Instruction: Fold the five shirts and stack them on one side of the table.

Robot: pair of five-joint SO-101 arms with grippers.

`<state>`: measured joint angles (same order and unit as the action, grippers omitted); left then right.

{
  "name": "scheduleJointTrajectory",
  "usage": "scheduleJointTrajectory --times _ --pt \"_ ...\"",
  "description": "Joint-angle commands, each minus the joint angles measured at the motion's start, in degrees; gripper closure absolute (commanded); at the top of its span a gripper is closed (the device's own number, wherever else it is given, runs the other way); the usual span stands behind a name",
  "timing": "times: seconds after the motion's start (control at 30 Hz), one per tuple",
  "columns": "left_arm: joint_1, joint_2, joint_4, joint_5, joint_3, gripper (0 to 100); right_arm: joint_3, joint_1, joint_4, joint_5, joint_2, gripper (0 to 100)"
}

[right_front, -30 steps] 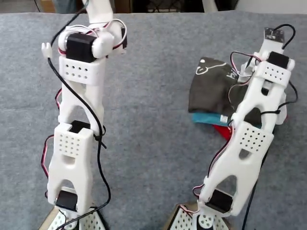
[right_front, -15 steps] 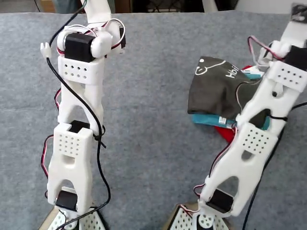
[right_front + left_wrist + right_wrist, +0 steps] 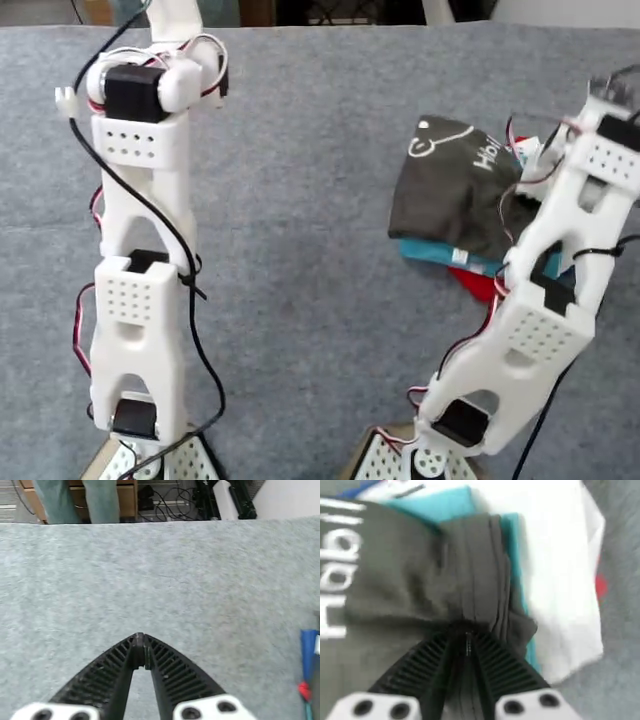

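A stack of shirts lies at the table's right side. On top is a dark grey shirt [image 3: 445,190] with white print, and under it a teal shirt [image 3: 430,250] and a red shirt [image 3: 480,283] stick out. The right arm [image 3: 545,290] leans over this stack. In the right wrist view my right gripper [image 3: 466,639] is shut on a bunched fold of the dark grey shirt [image 3: 395,580], with the teal shirt [image 3: 512,555] and a white shirt [image 3: 560,580] below it. My left gripper [image 3: 140,642] is shut on nothing above bare felt.
Grey felt covers the table [image 3: 330,150]. The left arm [image 3: 140,250] stands upright at the left, with loose cables along it. Both arm bases sit at the near edge. A person's legs, drawers and cables show beyond the far edge in the left wrist view.
The right arm swung out to the right, then came back over the stack; the dark shirt's right edge is now bunched. The left arm shifted a little to the left.
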<state>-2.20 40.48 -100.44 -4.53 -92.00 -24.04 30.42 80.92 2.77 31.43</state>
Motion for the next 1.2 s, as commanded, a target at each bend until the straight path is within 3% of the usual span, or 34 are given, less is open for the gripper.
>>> scheduleJointTrajectory --times 0.0,0.17,0.53,0.8,1.0,1.17 --pt "2.86 -3.6 -0.44 0.44 -1.98 97 10.68 1.49 -12.48 -0.09 -3.12 97.7" --pt "6.11 -3.78 -0.44 0.44 -1.98 97 8.13 3.96 -10.02 -0.09 -3.38 97.7" --pt "11.65 -3.87 -0.44 0.44 -1.98 97 -25.63 -0.18 18.73 3.52 -3.03 97.7" --pt "16.75 -3.87 -0.44 1.32 -1.98 97 -30.64 -4.13 18.73 3.25 -1.98 97.7" --pt "20.62 -3.96 -0.53 4.13 -1.98 97 -21.93 -1.67 9.41 3.6 10.86 97.7" --pt "22.81 -3.96 -0.62 6.33 -1.98 97 -26.15 -1.49 10.73 3.34 18.95 97.7"
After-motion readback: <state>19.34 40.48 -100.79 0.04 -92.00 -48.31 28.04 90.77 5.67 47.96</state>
